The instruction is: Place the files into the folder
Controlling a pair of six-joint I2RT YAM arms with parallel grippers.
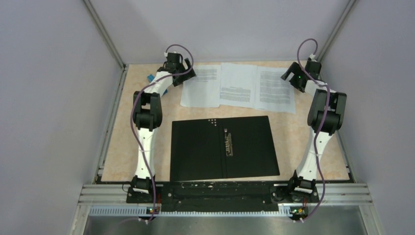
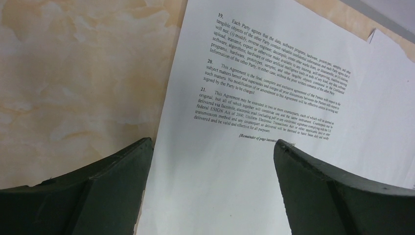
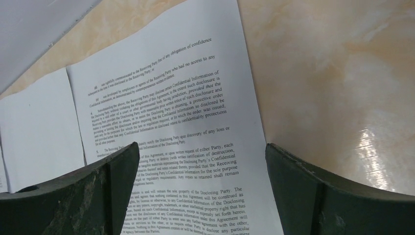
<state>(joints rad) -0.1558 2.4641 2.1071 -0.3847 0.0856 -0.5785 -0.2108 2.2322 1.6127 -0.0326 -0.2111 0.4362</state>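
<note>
A: Where are the three white paper sheets printed with blocks of black text (image 1: 238,84)?

B: Flat in a row along the far side of the beige marbled table (image 1: 120,152), with their edges overlapping.

A: And the thin flat folder (image 1: 224,148)?

B: Spread open with its black inside facing up, near the middle of the table between the two arms. A strip of bare table separates it from the sheets.

A: What about the left tool (image 2: 213,143)?

B: Its jaws are wide apart and hold nothing. It hangs over the left-hand sheet (image 2: 220,196) — one finger is at the sheet's outer edge, the other over the paper.

A: And the right tool (image 3: 201,146)?

B: Also spread wide and empty, above the right-hand sheet (image 3: 161,98) — one finger is over the printed text, the other past the sheet's edge, over bare table.
</note>
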